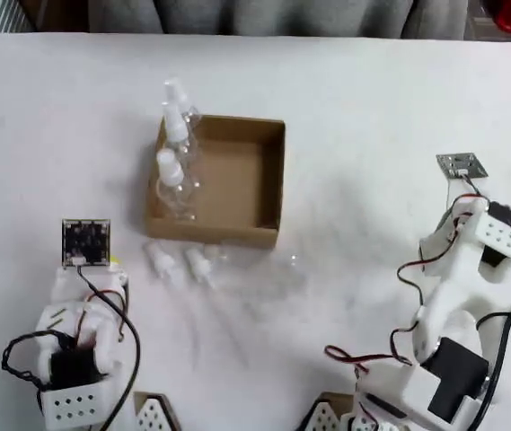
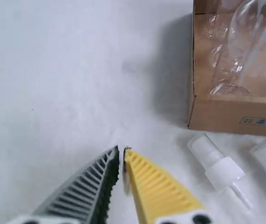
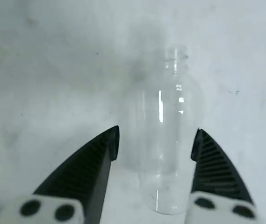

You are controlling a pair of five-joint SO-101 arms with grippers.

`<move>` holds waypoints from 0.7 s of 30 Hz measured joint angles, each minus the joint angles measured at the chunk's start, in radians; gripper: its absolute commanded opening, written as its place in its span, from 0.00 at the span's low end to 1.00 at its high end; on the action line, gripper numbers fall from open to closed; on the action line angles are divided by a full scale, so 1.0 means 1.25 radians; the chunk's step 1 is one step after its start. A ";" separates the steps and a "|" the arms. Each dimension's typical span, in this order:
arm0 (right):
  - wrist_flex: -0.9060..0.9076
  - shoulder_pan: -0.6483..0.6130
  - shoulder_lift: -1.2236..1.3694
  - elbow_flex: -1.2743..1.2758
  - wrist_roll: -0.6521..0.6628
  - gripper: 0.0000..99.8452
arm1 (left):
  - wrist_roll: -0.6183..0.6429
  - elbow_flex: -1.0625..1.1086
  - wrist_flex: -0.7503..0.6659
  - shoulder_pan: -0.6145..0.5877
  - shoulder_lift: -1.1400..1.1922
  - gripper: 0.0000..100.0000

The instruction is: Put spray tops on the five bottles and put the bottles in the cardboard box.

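Bottle, clear and faint, between wide right jaws, left jaws nearly together, cardboard box cut off

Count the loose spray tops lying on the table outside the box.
2. One spray top and a second lie side by side on the table, just off the cardboard box's wall nearest the arms. Others may be hidden under the arms.

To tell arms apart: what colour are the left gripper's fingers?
Left gripper: one grey, one yellow; best in left wrist view.

White table; grey cloth behind it.
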 measured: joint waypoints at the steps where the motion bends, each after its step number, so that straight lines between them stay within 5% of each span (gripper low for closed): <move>1: 0.009 0.000 0.000 -0.010 0.000 0.17 | 0.000 0.000 0.000 0.000 0.000 0.02; 21: -0.034 0.007 0.106 -0.039 0.063 0.23 | 0.000 0.000 0.000 0.000 0.000 0.02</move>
